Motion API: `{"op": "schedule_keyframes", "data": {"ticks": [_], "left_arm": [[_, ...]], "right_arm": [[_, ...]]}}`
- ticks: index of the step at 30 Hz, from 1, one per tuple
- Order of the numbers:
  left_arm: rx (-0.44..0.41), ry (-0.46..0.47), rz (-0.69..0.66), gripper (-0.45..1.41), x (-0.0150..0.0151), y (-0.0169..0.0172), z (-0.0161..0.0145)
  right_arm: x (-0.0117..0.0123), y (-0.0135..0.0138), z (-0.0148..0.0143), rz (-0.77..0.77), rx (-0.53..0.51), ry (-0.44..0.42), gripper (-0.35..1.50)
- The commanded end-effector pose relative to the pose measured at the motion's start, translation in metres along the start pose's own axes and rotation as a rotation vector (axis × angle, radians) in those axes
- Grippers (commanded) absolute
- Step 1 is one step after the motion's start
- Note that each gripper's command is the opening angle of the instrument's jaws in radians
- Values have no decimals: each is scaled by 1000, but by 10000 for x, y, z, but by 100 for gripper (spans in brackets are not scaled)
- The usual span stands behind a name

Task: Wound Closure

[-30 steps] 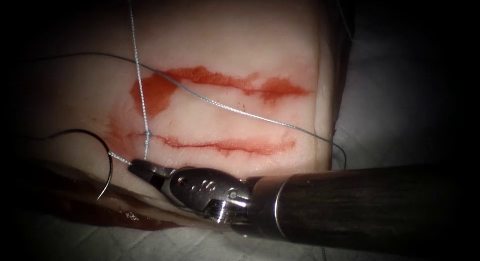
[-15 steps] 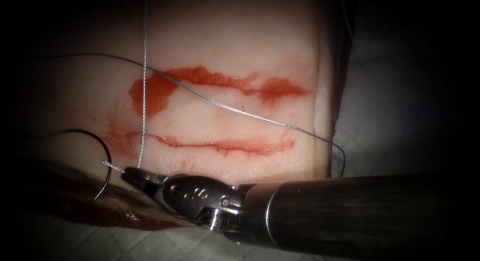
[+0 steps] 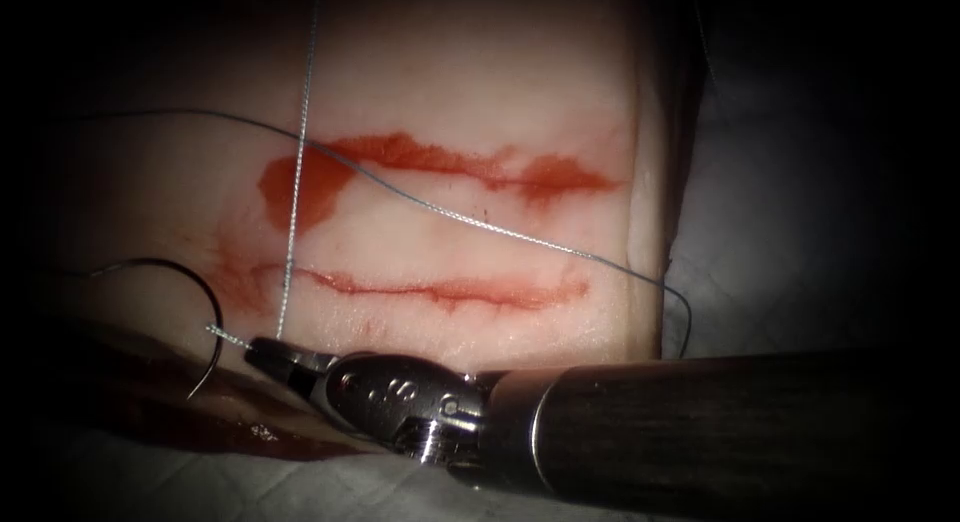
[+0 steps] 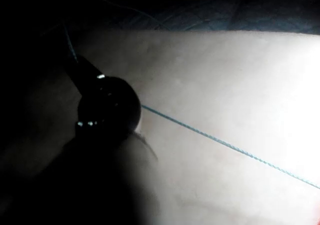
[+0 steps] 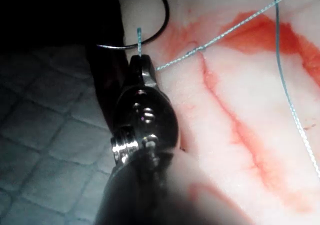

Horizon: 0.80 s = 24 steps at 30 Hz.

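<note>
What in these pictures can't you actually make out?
- Left tool, left wrist view: a dark silhouette in shadow, so its jaws can't be read.
- Thread, endoscope view: its upper end is cut off by the top edge.
- Needle, endoscope view: its left end fades into the dark.

- Under the tissue you have a pale cloth (image 3: 760, 222) — it spreads out to the right of the block and along its near edge.
- Your right wrist view shows the same cloth (image 5: 45, 135) as a quilted sheet with a diamond-stitched pattern.
- Your left wrist view catches that quilted weave (image 4: 210, 15) beyond the block's far edge — dim there.
</note>
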Motion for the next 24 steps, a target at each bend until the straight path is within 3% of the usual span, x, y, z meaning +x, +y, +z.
{"op": "schedule_keyframes", "data": {"ticks": [1, 24], "left_arm": [[-3, -5, 1, -45, -1, -1, 10], [13, 5, 4, -45, 1, -8, 27]], "right_arm": [[1, 2, 10, -1, -2, -2, -35], [5, 11, 9, -6, -38, 18, -35]]}}
